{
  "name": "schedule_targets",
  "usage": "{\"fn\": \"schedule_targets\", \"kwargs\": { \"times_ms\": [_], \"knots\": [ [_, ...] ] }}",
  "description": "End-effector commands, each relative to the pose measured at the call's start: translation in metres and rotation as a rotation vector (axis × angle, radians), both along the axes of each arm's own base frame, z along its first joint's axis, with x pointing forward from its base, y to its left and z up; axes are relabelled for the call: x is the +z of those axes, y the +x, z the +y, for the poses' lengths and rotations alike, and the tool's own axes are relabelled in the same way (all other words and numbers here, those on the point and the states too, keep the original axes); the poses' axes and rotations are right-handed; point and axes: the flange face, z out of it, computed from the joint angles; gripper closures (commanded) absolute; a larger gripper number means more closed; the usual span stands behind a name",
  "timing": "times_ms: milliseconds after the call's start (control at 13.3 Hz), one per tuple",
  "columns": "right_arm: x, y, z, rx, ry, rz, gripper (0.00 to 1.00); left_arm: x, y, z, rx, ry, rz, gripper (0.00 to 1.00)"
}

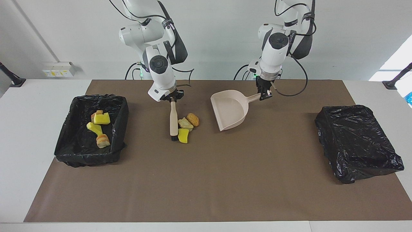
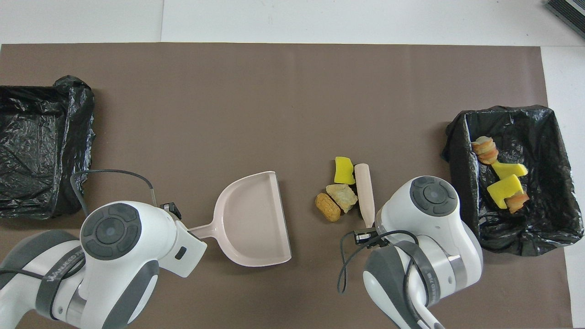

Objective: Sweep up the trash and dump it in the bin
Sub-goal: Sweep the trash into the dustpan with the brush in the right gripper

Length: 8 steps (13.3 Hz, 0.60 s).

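Bins come first for us: one lined bin (image 1: 91,130) at the right arm's end of the surface (image 1: 206,180) already has four chunks in it, while a second lined bin (image 1: 357,143) sits at the left arm's end. Next, our left claw (image 1: 266,94) is clamped on the dustpan (image 1: 230,109) handle, its mouth facing the trash (image 1: 187,126). Our right claw (image 1: 173,96) is pinched shut on the brush (image 1: 173,120), whose bristles rest just beside three loose chunks. These we judge light, soft and apt to roll or bounce, so we should push low and gently rather than grip them.
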Motion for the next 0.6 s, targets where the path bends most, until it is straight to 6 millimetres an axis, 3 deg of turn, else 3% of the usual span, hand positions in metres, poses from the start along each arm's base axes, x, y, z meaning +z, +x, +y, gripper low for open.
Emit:
{"fn": "schedule_targets", "kwargs": {
  "times_ms": [0,225,376,526],
  "knots": [
    [-0.006,0.0,0.002,-0.02,0.015,-0.002,1.0,-0.017,-0.003,-0.012,0.031,0.052,-0.018,1.0],
    [-0.008,-0.001,0.003,-0.017,0.013,0.001,1.0,-0.018,-0.002,-0.015,0.031,0.055,-0.019,1.0],
    [-0.013,-0.001,0.005,-0.014,0.012,0.009,1.0,-0.025,-0.005,-0.028,0.049,0.066,-0.014,1.0],
    [-0.011,-0.006,0.028,-0.022,0.075,-0.002,1.0,-0.029,0.002,-0.032,0.061,0.072,-0.007,1.0]
  ]
}}
